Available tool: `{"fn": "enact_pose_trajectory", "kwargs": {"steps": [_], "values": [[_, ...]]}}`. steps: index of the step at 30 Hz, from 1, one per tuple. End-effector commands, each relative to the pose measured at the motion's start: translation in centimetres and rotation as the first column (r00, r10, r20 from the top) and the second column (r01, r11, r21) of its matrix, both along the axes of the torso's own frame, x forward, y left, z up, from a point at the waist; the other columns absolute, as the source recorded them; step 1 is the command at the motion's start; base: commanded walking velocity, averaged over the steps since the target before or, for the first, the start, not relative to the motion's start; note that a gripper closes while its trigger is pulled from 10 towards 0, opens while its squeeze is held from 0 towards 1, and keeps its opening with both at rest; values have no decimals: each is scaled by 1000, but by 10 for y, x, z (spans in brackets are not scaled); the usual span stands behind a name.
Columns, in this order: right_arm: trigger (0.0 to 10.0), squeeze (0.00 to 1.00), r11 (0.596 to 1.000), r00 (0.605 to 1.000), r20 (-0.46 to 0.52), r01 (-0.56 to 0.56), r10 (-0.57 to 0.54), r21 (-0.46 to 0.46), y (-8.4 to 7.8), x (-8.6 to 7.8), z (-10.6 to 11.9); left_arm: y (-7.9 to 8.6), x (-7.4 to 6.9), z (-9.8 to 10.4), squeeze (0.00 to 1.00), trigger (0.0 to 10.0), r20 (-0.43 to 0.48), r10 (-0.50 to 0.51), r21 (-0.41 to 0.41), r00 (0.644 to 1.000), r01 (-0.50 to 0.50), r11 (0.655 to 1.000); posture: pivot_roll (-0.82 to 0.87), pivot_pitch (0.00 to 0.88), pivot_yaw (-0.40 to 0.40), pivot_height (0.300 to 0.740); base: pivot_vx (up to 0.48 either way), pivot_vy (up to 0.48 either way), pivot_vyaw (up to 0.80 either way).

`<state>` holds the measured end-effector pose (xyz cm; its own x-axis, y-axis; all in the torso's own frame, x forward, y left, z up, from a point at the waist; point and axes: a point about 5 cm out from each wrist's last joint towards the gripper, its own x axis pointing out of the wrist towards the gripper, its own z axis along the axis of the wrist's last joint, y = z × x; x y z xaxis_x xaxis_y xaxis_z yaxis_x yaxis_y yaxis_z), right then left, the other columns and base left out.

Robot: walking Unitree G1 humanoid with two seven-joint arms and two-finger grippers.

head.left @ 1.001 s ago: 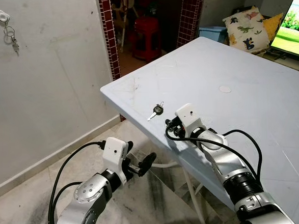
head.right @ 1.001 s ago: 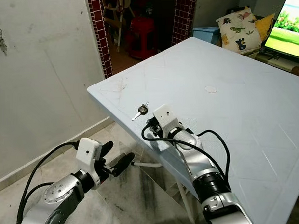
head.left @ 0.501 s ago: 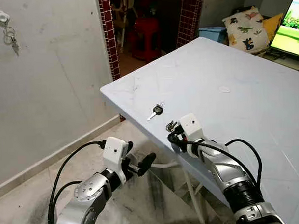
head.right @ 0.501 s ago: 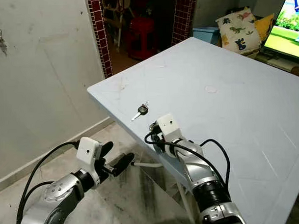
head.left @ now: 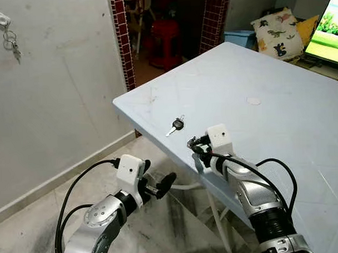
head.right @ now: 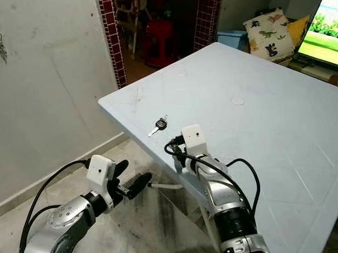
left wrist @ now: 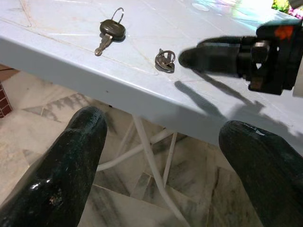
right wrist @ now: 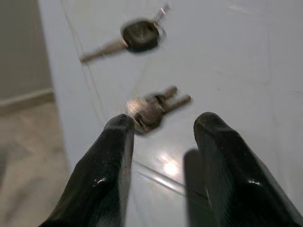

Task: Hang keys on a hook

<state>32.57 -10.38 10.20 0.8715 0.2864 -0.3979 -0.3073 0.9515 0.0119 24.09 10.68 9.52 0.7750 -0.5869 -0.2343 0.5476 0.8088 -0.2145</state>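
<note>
A small bunch of silver keys [right wrist: 150, 108] lies on the pale blue table [head.left: 256, 73] near its front edge. My right gripper [right wrist: 163, 119] is open just right of the bunch, one fingertip [right wrist: 120, 124] almost touching it. A black-headed key [head.left: 176, 125] lies a little farther along the table, also in the left wrist view [left wrist: 110, 32]. My left gripper [head.left: 160, 185] is open, beside the table, a little higher than its edge. On the grey wall, far left, a white hook [head.left: 1, 20] holds a key ring [head.left: 12, 45].
White table legs [left wrist: 147, 151] stand under the edge over a marble floor [head.left: 178, 226]. A brick-framed doorway [head.left: 165, 26] with a red stool [head.left: 169, 40] lies behind the table. Cushions [head.left: 277, 31] and a lit screen [head.left: 329, 35] are at the far right.
My right wrist has shifted a little right and back along the table edge, and the silver key bunch now lies uncovered before its fingers. The left arm has stayed put.
</note>
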Motion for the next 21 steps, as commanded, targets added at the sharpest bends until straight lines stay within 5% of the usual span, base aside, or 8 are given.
{"fn": "enact_pose_trajectory", "kwargs": {"steps": [1, 21], "values": [[10000, 0, 999, 1000, -5, 29, -29, 41, 0, 0, 3, 2, 1, -1, 0, 10000, -10, 8, -3, 1000, -8, 1000, 64, 0, -16, 740, 0, 0, 0], [10000, 0, 992, 998, 17, 61, -63, 111, 26, 7, -8, 1, 1, 0, 0, 10000, -12, 11, -8, 1000, -11, 1000, 75, 0, -17, 740, 0, 0, 0]]}}
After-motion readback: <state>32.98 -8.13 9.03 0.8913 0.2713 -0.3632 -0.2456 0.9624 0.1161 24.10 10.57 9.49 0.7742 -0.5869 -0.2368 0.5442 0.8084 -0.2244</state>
